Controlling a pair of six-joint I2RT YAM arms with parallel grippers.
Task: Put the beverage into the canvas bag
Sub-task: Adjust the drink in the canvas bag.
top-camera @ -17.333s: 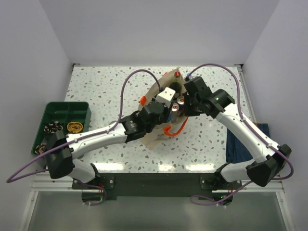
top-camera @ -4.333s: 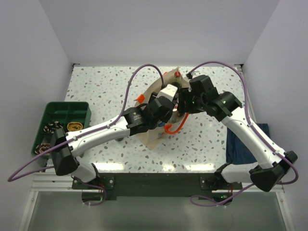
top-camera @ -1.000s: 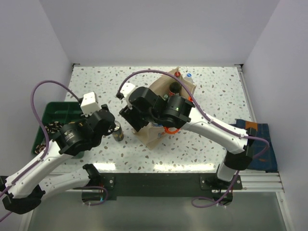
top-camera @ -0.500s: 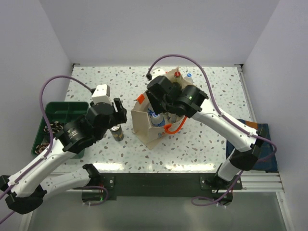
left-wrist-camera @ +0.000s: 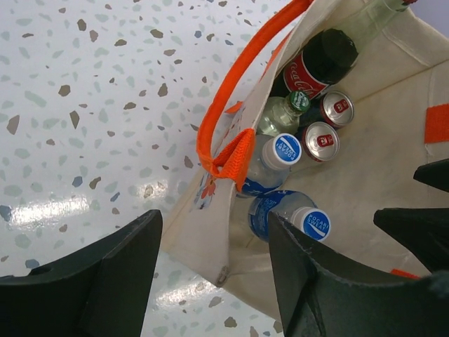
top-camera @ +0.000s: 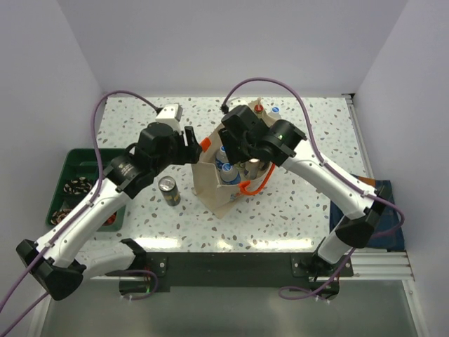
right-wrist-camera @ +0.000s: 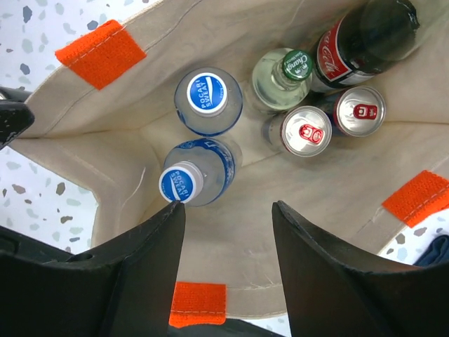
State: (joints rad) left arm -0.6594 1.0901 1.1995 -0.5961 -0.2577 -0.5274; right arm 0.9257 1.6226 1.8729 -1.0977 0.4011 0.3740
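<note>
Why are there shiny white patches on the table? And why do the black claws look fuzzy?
Top external view: light glares off the table in white streaks near the arm bases. Left wrist view: another glare patch at left; the left gripper, very close to the lens, looks dark and soft. Right wrist view: right gripper soft too, bottles in the canvas bag sharp.

Right gripper [right-wrist-camera: 228,207] over mouth of canvas bag [right-wrist-camera: 309,232], jaws apart, nothing between. Top half of bag floor in my right wrist view packed: upright blue-cap bottle [right-wrist-camera: 208,93], green-cap bottle [right-wrist-camera: 295,67], cola bottle [right-wrist-camera: 365,35], cans [right-wrist-camera: 306,131]. Tilted blue-cap bottle [right-wrist-camera: 193,179] just beside one finger. Bare canvas beyond other finger is free room. Left gripper [left-wrist-camera: 214,221] at bag rim; orange handle [left-wrist-camera: 231,105] arcs between my fingers, blocks drop there. Lone can [top-camera: 168,190] on table [top-camera: 140,119] left of bag.
</note>
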